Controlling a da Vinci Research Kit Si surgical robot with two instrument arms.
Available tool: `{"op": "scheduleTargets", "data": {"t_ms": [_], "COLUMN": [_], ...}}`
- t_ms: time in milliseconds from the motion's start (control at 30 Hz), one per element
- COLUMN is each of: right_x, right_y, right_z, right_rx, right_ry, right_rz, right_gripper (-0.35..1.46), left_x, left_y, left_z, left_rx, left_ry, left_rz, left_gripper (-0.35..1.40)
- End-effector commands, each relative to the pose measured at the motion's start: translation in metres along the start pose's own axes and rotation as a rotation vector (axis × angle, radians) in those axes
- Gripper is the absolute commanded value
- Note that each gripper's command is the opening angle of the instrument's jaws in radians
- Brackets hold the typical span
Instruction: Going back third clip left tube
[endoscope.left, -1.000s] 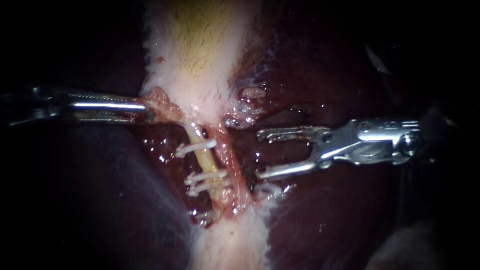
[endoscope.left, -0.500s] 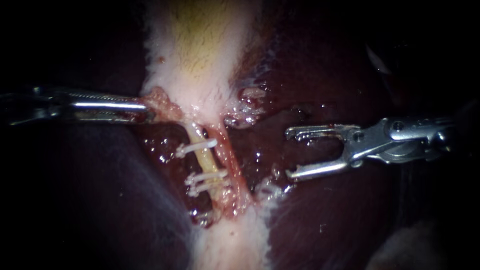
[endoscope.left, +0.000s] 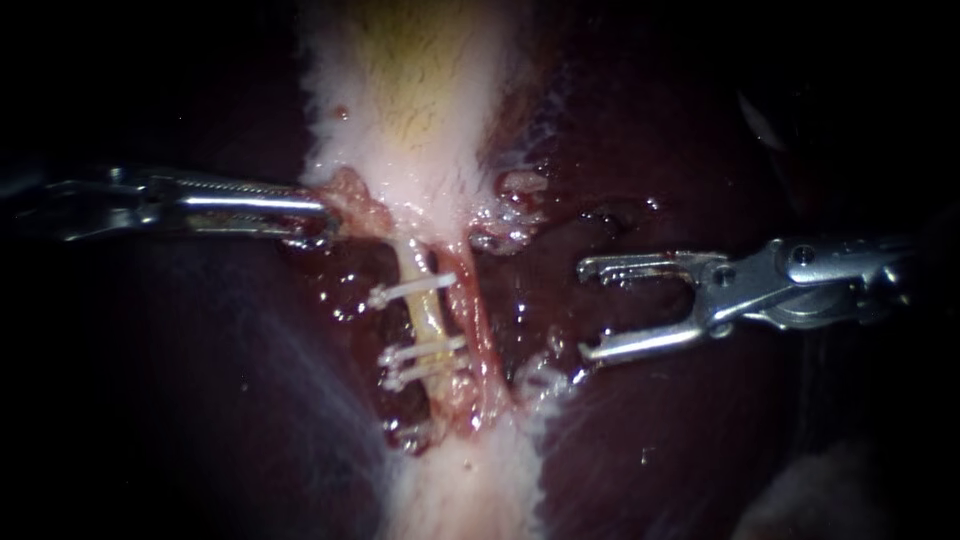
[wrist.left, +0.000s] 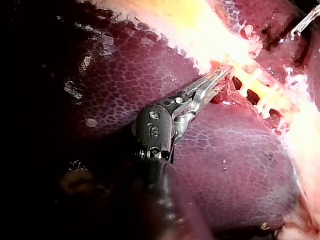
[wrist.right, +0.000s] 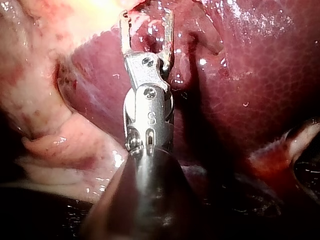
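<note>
endoscope: set close to the tissue, facing the clipped tube (endoscope.left: 425, 315) squarely. left wrist camera: looked along the left instrument (wrist.left: 227, 70) from behind, near, sharing that tube. right wrist camera: looked along the right instrument (wrist.right: 147, 14) onto liver (wrist.right: 240, 100).

Endoscope light pools centrally: pale gallbladder (endoscope.left: 410, 110) bright, liver (endoscope.left: 680, 440) falling off to near-black toward every edge. Specular glints on wet liver and on right instrument (endoscope.left: 592, 310) metal. Wrist views: gallbladder washed out, surrounds in deep shadow.
</note>
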Motion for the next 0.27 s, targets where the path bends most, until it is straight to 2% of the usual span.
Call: {"op": "scheduleTargets", "data": {"t_ms": [33,267], "right_x": [0.0,0.0], "right_y": [0.0,-0.0001], "right_z": [0.0,-0.0001], "right_rx": [0.0,0.001], "right_ry": [0.0,0.0], "right_rz": [0.0,0.0], "right_gripper": [0.5,0.5], "left_x": [0.0,0.0], "left_y": [-0.0001,-0.0002], "left_z": [0.0001,0.0001], "left_rx": [0.002,0.002], "left_ry": [-0.004,-0.004], "left_rz": [0.0,0.0], "left_gripper": [-0.35,-0.35]}}
